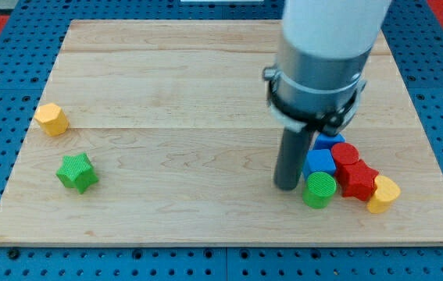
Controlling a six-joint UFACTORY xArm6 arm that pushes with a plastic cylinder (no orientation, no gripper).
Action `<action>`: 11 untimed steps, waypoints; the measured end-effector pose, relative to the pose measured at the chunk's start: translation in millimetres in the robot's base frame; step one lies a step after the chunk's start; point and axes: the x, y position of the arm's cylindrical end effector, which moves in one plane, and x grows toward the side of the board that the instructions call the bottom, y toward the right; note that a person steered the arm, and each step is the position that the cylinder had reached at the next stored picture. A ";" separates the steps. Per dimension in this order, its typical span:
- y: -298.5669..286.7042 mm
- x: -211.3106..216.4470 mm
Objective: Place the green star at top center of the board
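Note:
The green star (76,172) lies near the view's left edge of the wooden board (205,78), toward the bottom. My tip (287,186) is far to its right, on the board just left of a green cylinder (319,190) and a blue block (320,162). The tip touches no block that I can make out.
A yellow hexagonal block (51,119) lies above the green star. At the lower right is a cluster: the green cylinder, two blue blocks, the second (330,142) behind the rod, red blocks (354,173) and a yellow heart-like block (383,193).

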 end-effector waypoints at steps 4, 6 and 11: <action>-104.4 52.3; -159.7 30.5; -278.6 -30.2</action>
